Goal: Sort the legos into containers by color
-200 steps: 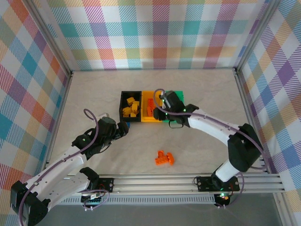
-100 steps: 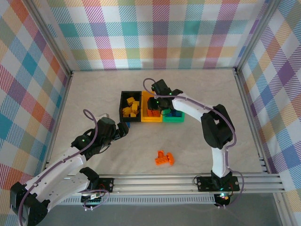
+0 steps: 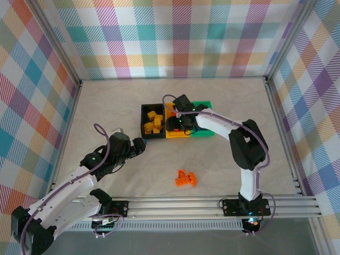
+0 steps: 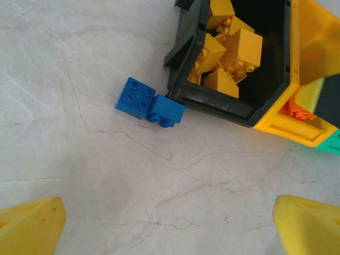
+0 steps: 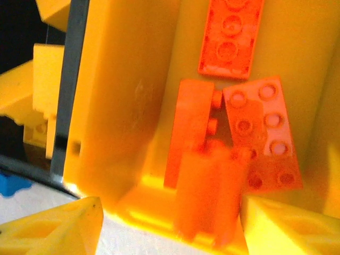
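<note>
Three containers stand in a row: a black bin [image 3: 143,122] holding yellow legos [image 3: 153,121], a yellow-orange bin [image 3: 175,136] and a green bin [image 3: 204,130]. My right gripper [image 3: 178,124] hangs over the yellow-orange bin [image 5: 122,106] with its jaws apart. A blurred orange lego [image 5: 210,196] sits loose between the jaws, above other orange legos [image 5: 265,133] in the bin. My left gripper [image 4: 170,234] is open and empty over bare table. Ahead of it, two blue legos [image 4: 149,102] lie against the black bin's wall [image 4: 212,101].
A small cluster of orange legos [image 3: 185,178] lies on the table toward the near edge, between the arms. Aluminium frame rails [image 3: 279,106] and checkered walls border the table on all sides.
My right gripper came down over the yellow-orange bin, then opened and let go of the orange lego. The row of bins shifted slightly right. The left arm stayed still.
</note>
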`<action>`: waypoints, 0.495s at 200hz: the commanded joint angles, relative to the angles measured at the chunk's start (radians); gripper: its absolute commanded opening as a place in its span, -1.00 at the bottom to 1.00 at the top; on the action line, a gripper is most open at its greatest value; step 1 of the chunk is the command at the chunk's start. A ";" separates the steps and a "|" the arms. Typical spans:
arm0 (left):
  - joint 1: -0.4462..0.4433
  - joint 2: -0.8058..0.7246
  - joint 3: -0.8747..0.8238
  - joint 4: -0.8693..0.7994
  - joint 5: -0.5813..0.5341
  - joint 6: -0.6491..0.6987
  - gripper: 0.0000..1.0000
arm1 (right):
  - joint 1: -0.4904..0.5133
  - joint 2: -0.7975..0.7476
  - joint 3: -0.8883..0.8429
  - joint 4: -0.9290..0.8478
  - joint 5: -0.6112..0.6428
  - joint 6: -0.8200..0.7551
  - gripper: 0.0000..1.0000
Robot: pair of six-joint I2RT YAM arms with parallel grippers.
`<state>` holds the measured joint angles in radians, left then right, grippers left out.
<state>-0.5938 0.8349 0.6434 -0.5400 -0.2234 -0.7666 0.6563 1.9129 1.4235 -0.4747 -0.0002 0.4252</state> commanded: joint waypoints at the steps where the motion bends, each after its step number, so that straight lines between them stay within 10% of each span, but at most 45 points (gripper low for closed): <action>1: 0.011 -0.001 -0.015 0.008 0.011 0.012 1.00 | 0.023 -0.129 -0.063 0.017 0.015 -0.025 0.45; 99: 0.014 0.024 -0.011 0.045 0.041 0.003 1.00 | 0.195 -0.691 -0.610 -0.304 0.030 0.192 0.43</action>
<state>-0.5915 0.8543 0.6434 -0.5373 -0.1978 -0.7666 0.8234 1.3071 0.9352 -0.6296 0.0410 0.5133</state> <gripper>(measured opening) 0.998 0.731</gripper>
